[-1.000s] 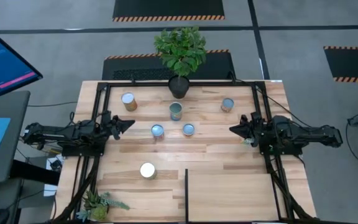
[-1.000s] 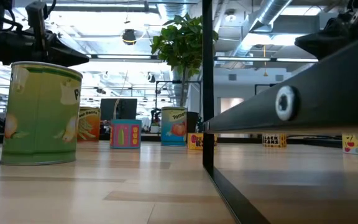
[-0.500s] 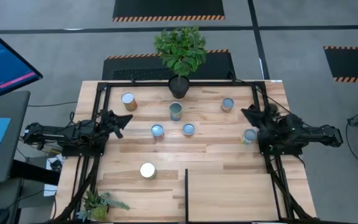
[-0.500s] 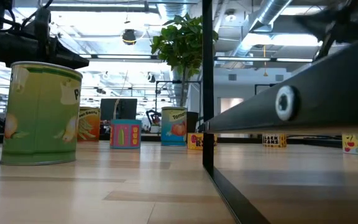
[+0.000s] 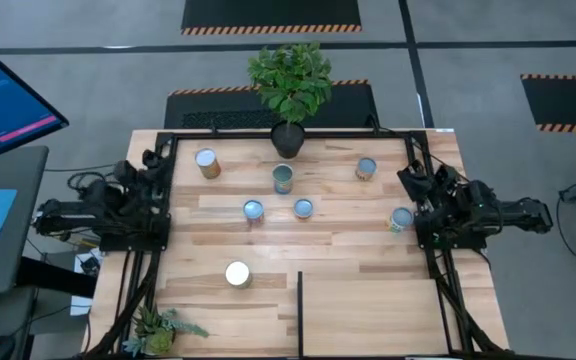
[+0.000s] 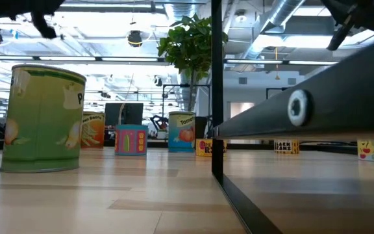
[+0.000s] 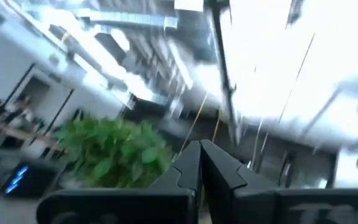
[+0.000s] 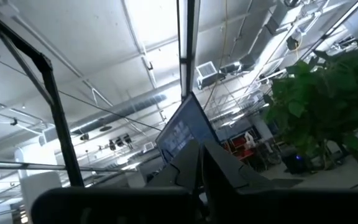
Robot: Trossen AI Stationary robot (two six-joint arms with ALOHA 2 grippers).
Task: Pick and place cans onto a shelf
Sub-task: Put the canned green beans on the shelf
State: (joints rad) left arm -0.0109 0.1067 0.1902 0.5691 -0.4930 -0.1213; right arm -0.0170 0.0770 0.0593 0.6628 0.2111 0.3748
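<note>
Several cans stand upright on their bases on the wooden tabletop: one at the far left (image 5: 206, 162), one at the far middle (image 5: 283, 178), one at the far right (image 5: 366, 168), two in the middle (image 5: 254, 210) (image 5: 303, 208), one by the right edge (image 5: 401, 219) and a white-topped one near the front (image 5: 237, 274). The front one looms green in the low view (image 6: 41, 117). The shelf (image 5: 368, 315) is at the near right. My left gripper (image 5: 150, 162) is drawn back at the left edge, shut (image 7: 201, 149), tipped upward. My right gripper (image 5: 409, 180) is at the right edge, slightly open, tipped upward.
A potted plant in a black pot (image 5: 289, 138) stands at the far edge's middle. A small plant (image 5: 156, 328) sits at the near left corner. Black frame bars (image 5: 158, 240) run along the table's sides, and a black post (image 6: 217, 91) rises at the shelf's corner.
My left gripper has drawn back toward the table's left edge and tipped upward. My right gripper has drawn back toward the right edge and far side and tipped upward, uncovering the can by the right edge, which stands still.
</note>
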